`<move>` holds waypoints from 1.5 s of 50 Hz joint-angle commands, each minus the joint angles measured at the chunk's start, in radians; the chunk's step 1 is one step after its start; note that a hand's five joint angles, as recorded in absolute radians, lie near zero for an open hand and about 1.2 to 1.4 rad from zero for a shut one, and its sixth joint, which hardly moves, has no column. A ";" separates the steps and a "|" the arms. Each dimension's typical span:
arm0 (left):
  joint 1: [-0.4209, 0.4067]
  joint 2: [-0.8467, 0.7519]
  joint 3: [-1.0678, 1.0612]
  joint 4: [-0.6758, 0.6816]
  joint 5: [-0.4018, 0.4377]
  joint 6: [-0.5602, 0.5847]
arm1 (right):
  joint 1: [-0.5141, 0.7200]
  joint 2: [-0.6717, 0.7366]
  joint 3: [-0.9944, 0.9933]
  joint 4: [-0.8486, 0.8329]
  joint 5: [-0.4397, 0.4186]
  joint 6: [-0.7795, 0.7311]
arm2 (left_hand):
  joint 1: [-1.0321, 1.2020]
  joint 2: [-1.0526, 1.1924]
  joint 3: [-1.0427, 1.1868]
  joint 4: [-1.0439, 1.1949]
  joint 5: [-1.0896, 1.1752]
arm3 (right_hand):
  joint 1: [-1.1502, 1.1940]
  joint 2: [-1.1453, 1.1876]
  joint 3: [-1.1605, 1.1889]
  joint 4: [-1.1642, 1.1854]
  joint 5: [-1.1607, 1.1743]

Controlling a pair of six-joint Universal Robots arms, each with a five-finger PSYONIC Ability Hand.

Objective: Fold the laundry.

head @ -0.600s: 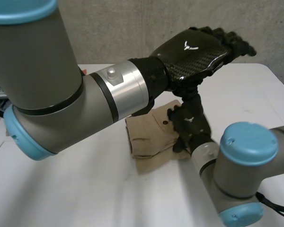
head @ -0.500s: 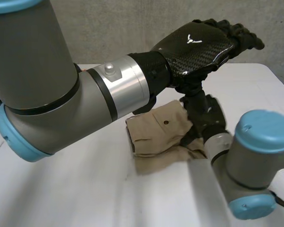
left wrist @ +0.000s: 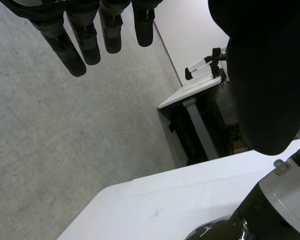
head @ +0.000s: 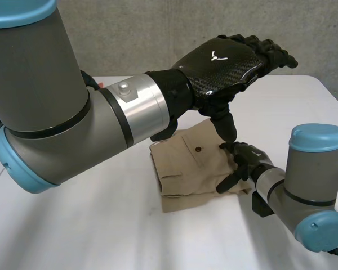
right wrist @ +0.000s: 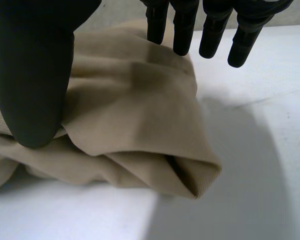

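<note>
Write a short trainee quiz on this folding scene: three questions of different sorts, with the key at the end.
1. True or false: the left hand is clamped on the folded tan garment.
2. Where is the right hand? A) at the garment's side edge, open, thumb on the cloth; B) raised high beside the wall; C) curled into a fist, off the cloth.
3. Fill in: the garment lies on the white ____.
Key: 1 false: it is raised in the air, open, holding nothing. 2 A. 3 table.
</note>
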 commanded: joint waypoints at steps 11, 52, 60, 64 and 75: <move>0.022 0.018 -0.035 0.014 0.009 -0.004 | -0.055 0.101 -0.150 -0.234 0.072 -0.119 | -0.010 -0.028 -0.034 -0.025 -0.048 | 1.113 1.121 1.125 1.116 1.149; 0.007 0.024 -0.004 0.017 -0.006 -0.054 | -0.539 0.863 -1.439 0.310 0.078 -0.266 | -0.010 -0.028 -0.034 -0.025 -0.048 | 1.113 1.121 1.125 1.116 1.149; 0.013 0.035 -0.024 0.017 -0.007 -0.056 | -0.575 0.845 -1.427 0.321 0.230 -0.415 | -0.010 -0.028 -0.034 -0.025 -0.048 | -0.109 -0.101 -0.097 -0.105 -0.073; 0.015 0.037 -0.027 0.016 -0.006 -0.056 | -0.595 0.827 -1.418 0.280 0.236 -0.429 | -0.010 -0.028 -0.034 -0.025 -0.048 | -0.109 -0.101 -0.097 -0.105 -0.073; 0.016 0.043 -0.029 0.016 -0.006 -0.059 | -0.582 0.770 -1.324 0.247 0.176 -0.458 | -0.010 -0.028 -0.034 -0.025 -0.048 | -0.109 -0.101 -0.097 -0.105 -0.073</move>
